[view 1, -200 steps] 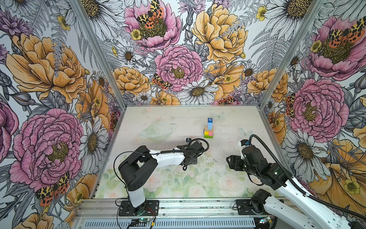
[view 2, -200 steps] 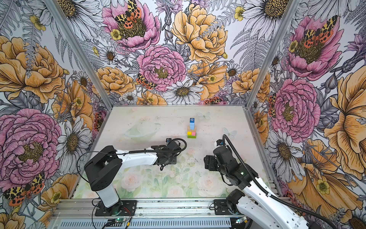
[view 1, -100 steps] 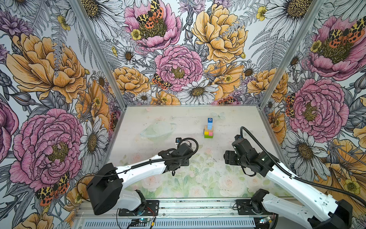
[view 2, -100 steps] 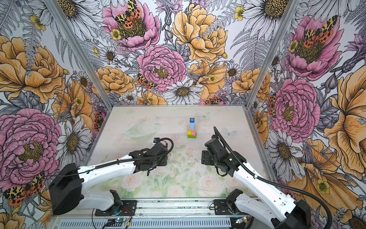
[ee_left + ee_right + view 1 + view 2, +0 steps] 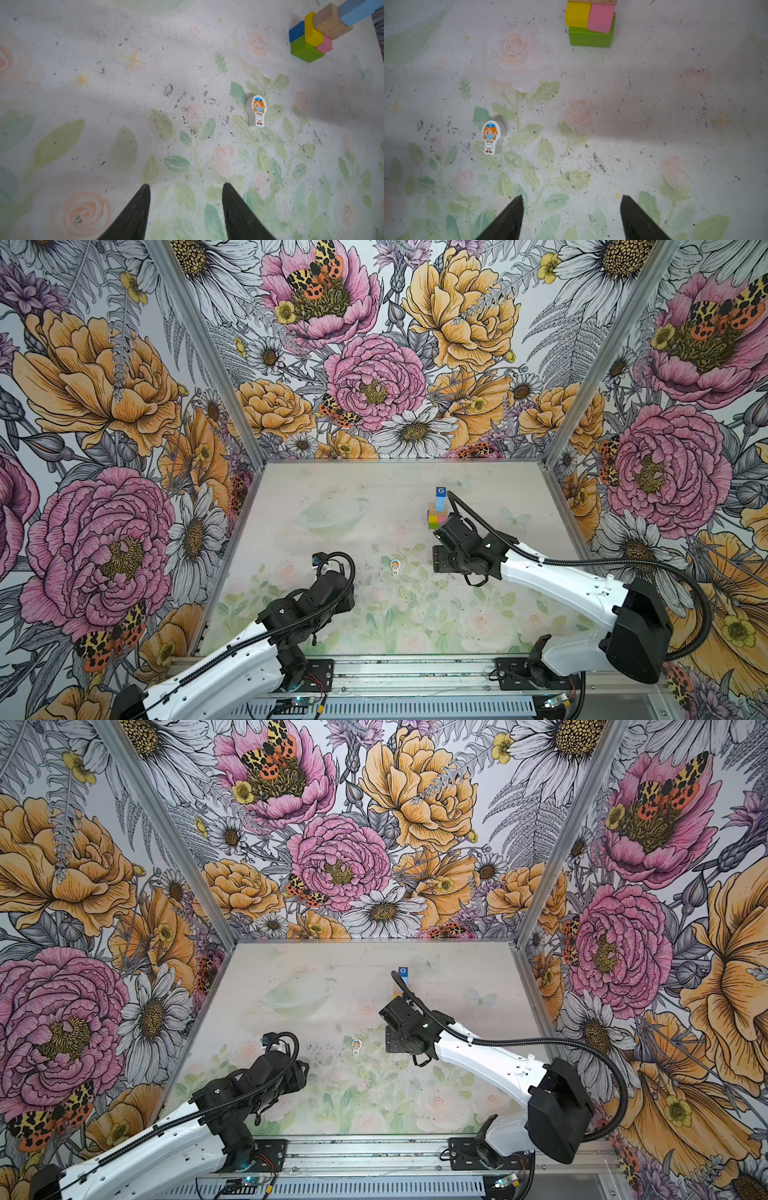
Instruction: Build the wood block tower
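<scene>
The wood block tower (image 5: 438, 510) stands at the back middle of the table. Its base is green and dark blue, with yellow and pink bricks above, then a tan block and light blue cubes. The right arm's cable partly hides the tower (image 5: 402, 972) in a top view. The tower (image 5: 311, 35) also shows in the left wrist view, and its lower bricks (image 5: 591, 22) in the right wrist view. A tiny white toy figure (image 5: 396, 565) (image 5: 356, 1046) (image 5: 257, 111) (image 5: 490, 137) lies face up on the table, held by nothing. My left gripper (image 5: 186, 187) and right gripper (image 5: 572, 197) are both open and empty.
Flowered walls (image 5: 199, 344) close the table on three sides. The left arm's wrist (image 5: 328, 589) hangs at the front left. The right arm's wrist (image 5: 457, 551) sits just in front of the tower. A metal rail (image 5: 415, 672) runs along the front edge.
My left arm has drawn back to the front left with its jaws wider, uncovering the toy figure on the table. My right arm has reached forward towards the tower.
</scene>
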### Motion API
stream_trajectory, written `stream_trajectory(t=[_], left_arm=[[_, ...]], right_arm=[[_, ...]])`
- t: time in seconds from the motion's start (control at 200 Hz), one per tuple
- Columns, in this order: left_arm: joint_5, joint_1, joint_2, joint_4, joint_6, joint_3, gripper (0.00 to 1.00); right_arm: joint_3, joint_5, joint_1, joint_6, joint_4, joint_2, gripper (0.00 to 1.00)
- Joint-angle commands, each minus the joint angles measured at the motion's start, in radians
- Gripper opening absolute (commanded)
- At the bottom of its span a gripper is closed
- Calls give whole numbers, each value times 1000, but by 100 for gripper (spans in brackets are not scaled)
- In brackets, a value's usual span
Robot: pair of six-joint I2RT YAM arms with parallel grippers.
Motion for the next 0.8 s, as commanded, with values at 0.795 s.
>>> stream_trajectory(t=[0.795], left_arm=[[103, -21, -324, -53, 3, 44, 95]], right_arm=[[376, -58, 66, 18, 26, 481, 69]])
